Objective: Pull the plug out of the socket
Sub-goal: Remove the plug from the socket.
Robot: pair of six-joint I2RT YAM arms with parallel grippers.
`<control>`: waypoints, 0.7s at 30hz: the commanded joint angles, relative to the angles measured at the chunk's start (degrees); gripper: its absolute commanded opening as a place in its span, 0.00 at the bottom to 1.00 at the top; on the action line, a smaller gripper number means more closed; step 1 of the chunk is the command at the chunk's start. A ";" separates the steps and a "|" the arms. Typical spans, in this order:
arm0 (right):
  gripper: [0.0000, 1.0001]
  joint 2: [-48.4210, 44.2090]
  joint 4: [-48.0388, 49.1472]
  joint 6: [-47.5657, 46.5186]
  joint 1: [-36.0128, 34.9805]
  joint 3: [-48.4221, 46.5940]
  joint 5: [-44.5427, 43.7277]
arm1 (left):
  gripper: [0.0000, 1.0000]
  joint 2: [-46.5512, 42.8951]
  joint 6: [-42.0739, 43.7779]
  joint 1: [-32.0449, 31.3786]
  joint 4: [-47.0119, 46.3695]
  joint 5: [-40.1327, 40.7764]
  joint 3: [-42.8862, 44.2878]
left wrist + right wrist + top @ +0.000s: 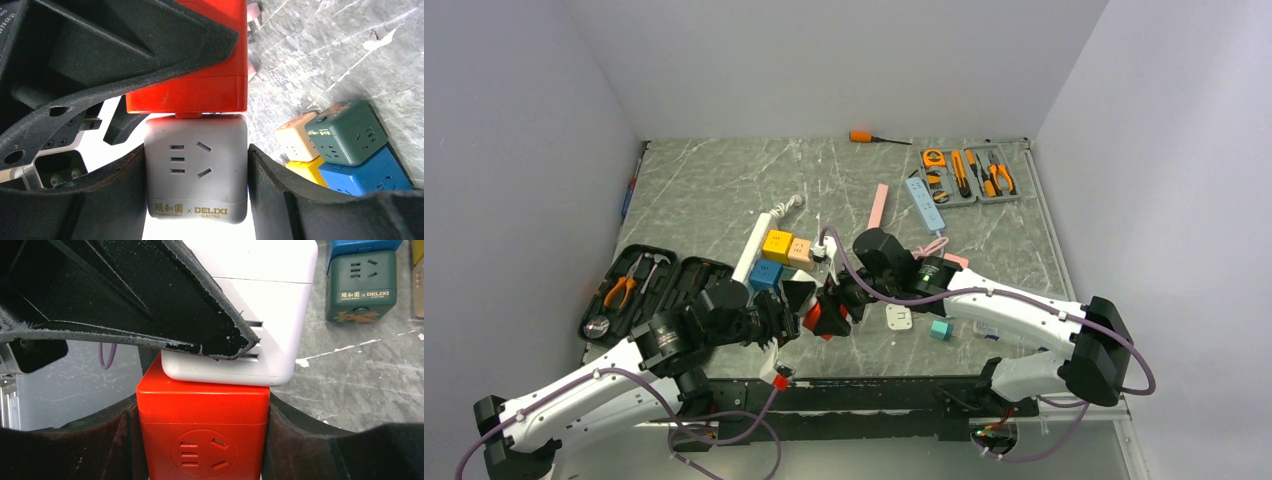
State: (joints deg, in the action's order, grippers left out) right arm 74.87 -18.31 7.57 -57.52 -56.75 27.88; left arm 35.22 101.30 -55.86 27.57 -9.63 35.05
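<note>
A red plug cube (812, 321) (200, 92) (202, 410) and a white socket cube (798, 293) (195, 165) (270, 315) sit joined end to end, held above the table's near middle. My left gripper (781, 322) (196, 200) is shut on the white socket cube, one finger pressed to each side. From the opposite side, my right gripper (834, 308) (202, 445) is shut on the red plug cube. The two cubes' faces touch, with only a thin seam between them. In each wrist view the other gripper's black finger covers part of the far cube.
Green (350, 132), blue (365, 175), yellow and beige cubes (776, 245) cluster by a white power strip (754, 245). An open black tool case (639, 290) lies at the left, a grey tool tray (964, 175) at the back right. A teal cube (940, 329) lies near the right arm.
</note>
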 commanded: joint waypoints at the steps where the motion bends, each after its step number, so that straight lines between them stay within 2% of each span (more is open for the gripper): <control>1: 0.00 -4.77 -9.00 2.67 -0.17 1.26 4.24 | 0.00 -0.97 0.84 1.80 6.71 13.82 -1.48; 7: 0.00 -7.50 -9.66 4.09 -1.70 3.56 1.82 | 0.00 1.49 -1.98 2.54 2.56 20.08 -3.09; 21: 0.00 -19.44 -11.33 9.39 -2.84 10.41 -1.32 | 0.00 0.21 -0.58 11.44 3.18 18.13 -4.63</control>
State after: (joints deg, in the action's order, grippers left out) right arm 63.42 -14.33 12.99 -58.83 -48.71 19.73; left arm 35.92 100.84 -51.83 20.47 -14.20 32.71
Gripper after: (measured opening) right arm 0.633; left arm 0.655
